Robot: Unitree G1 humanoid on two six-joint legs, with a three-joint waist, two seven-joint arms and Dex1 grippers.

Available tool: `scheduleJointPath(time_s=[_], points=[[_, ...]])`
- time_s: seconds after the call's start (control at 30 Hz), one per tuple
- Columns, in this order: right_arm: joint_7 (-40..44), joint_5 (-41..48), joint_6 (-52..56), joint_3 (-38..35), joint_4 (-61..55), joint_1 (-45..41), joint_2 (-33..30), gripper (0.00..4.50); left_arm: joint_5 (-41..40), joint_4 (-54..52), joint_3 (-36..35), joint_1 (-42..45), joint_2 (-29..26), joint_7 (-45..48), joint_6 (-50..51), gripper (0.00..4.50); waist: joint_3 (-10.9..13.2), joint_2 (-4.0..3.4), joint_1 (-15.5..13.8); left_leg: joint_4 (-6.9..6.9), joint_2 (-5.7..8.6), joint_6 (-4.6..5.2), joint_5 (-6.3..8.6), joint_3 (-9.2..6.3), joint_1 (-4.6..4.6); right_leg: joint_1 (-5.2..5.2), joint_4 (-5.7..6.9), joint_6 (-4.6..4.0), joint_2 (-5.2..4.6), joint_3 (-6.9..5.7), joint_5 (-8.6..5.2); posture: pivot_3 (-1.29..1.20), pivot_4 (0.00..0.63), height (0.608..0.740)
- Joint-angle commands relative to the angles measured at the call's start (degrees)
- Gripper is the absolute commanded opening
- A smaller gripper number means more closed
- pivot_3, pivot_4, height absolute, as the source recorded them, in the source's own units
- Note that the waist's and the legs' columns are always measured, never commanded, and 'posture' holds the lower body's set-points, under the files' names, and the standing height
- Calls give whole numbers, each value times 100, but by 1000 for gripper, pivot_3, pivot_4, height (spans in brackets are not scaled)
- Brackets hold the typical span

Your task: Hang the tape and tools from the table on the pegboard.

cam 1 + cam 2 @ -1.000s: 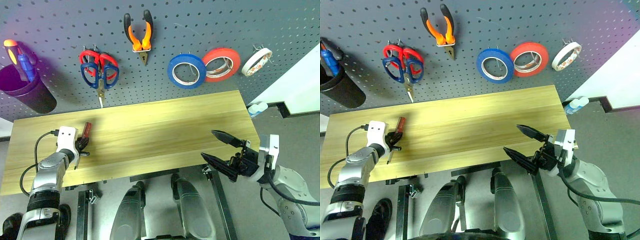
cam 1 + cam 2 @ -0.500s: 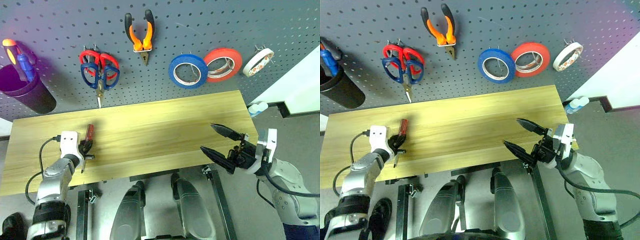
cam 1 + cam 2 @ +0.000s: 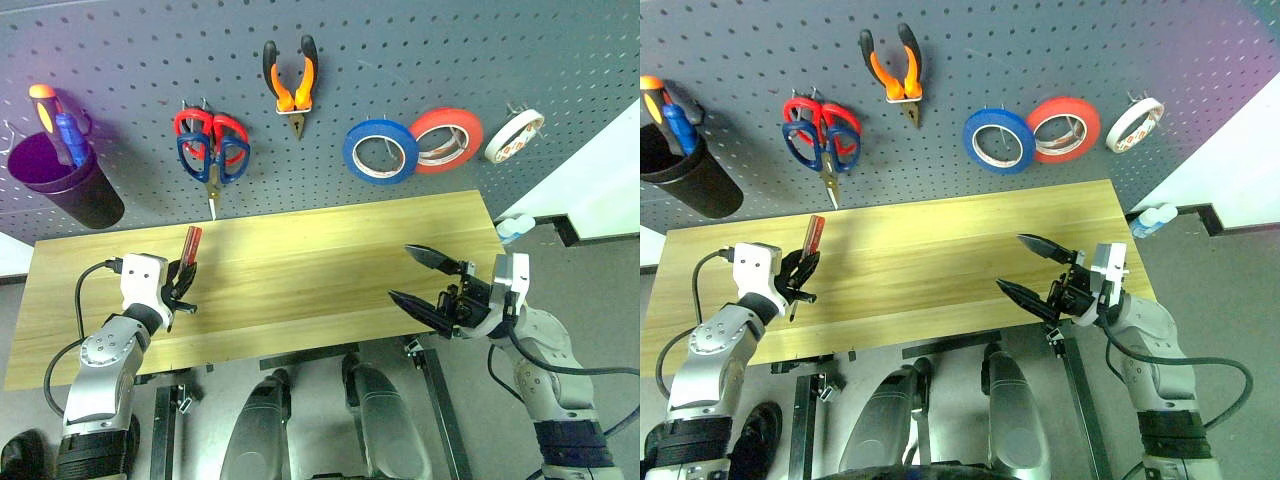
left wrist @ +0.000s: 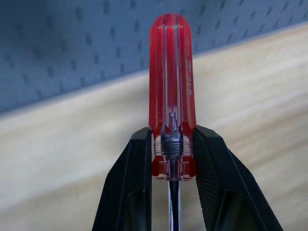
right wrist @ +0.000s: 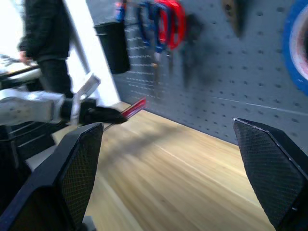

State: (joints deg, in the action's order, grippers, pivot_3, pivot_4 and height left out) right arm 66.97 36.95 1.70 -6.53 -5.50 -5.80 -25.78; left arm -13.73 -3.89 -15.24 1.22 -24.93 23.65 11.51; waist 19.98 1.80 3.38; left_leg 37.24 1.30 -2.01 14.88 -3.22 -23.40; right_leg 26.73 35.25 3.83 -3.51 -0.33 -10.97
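My left gripper [image 3: 181, 287] is shut on the screwdriver [image 3: 190, 244] at the lower end of its red handle [image 4: 172, 72], holding it a little above the left part of the table [image 3: 310, 265]. The handle points toward the pegboard [image 3: 450, 50]. On the pegboard hang the blue tape [image 3: 380, 151], the scissors with dark blue loops [image 3: 213, 160] and the orange-and-black pliers [image 3: 293, 82]. My right gripper [image 3: 400, 272] stands open over the table's front right, with nothing between its fingers [image 5: 77, 168].
A red-orange roll [image 3: 444, 137] and a white roll [image 3: 514, 136] hang right of the blue tape. Red-looped scissors [image 3: 210, 124] share the hook with the dark blue pair. A dark cup [image 3: 70, 188] hangs far left. A person [image 5: 45, 43] stands beyond the table's left end.
My left gripper has raised the screwdriver off the table and carried it slightly right, tipping the handle up toward the pegboard. My right gripper edged in over the table's front, still open.
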Motion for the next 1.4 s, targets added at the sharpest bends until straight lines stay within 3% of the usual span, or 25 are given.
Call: scheduleJointPath(time_s=[0.03, 0.47, 0.6, 0.97, 1.4], points=[[371, 20, -233, -8, 156, -175, -22, 4500, 62, -370, -56, -228, 80, -37, -464, 844, -79, 1, -6, 4, 0, 0, 0, 1, 1, -2, -1, 1, 0, 0, 4, -87, 198, 740], [424, -47, -490, 41, 695, -830, 486, 4500, 355, -944, -336, -294, 176, -579, -1578, 844, -564, 13, -120, 34, -10, -1, -3, 18, 39, -61, -5, -9, 31, 0, 24, -54, 124, 740], [213, 44, -478, -60, 769, -1049, 651, 4500, 534, -1050, -435, -8, 66, -750, -1790, 844, -609, 15, -127, 31, -12, 0, -1, 18, 110, -136, -16, -8, 35, -1, 24, -48, 111, 740], [125, 316, -214, -150, 668, -1100, 680, 4500, 839, -1184, -537, 592, -190, -1017, -1917, 844, -756, 5, -126, 34, -13, 0, -2, 18, 122, -145, -6, -10, 38, 0, 25, -48, 114, 740], [75, 688, 268, -86, 163, -879, 745, 4500, 710, -306, -765, 2056, -982, -874, -1935, 844, -763, 1, -104, 36, -15, 1, -2, 19, 137, -156, 1, -11, 51, 4, 26, -61, 118, 740]])
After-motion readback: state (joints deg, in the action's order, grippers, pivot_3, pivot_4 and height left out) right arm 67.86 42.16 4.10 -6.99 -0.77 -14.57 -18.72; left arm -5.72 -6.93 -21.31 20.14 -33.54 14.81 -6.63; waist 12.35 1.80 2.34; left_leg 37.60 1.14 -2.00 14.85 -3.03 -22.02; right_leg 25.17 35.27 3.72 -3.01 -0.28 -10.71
